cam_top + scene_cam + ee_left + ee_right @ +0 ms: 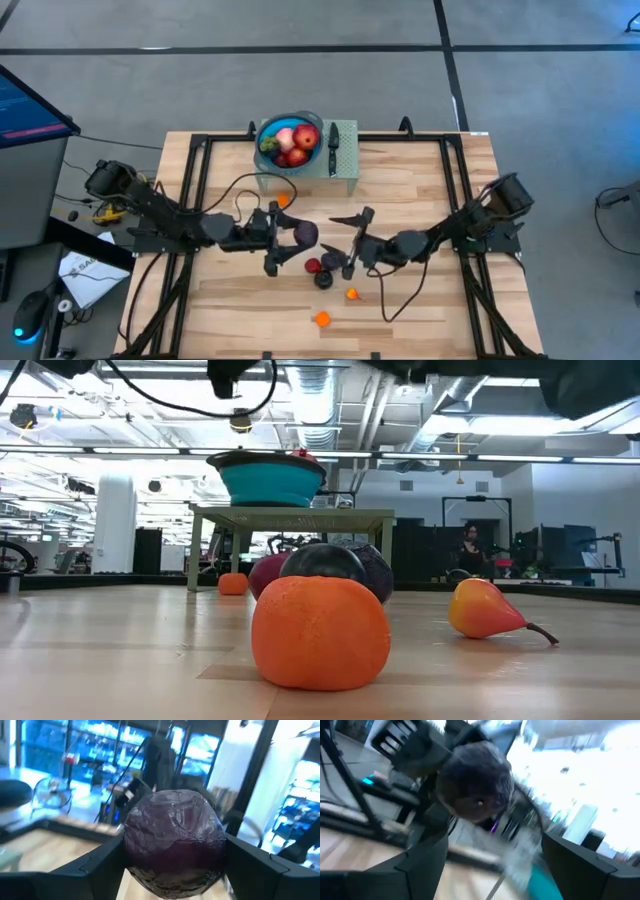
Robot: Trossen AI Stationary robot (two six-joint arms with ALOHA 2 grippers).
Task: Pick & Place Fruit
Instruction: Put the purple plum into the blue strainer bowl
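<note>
Roughly halfway: blue bowl (pixel 290 142) on the stand holds apples + other fruit, approx. five pieces left on worktop (pixel 420 300). Left tool (pixel 288 243) grips purple fruit (pixel 303 234) above mid-worktop; right tool (pixel 352 243) wide, empty, beside it.

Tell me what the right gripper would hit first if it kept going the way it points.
Probably the purple fruit held in the left gripper; it sits dead ahead of the right gripper, though depth is unclear.
</note>
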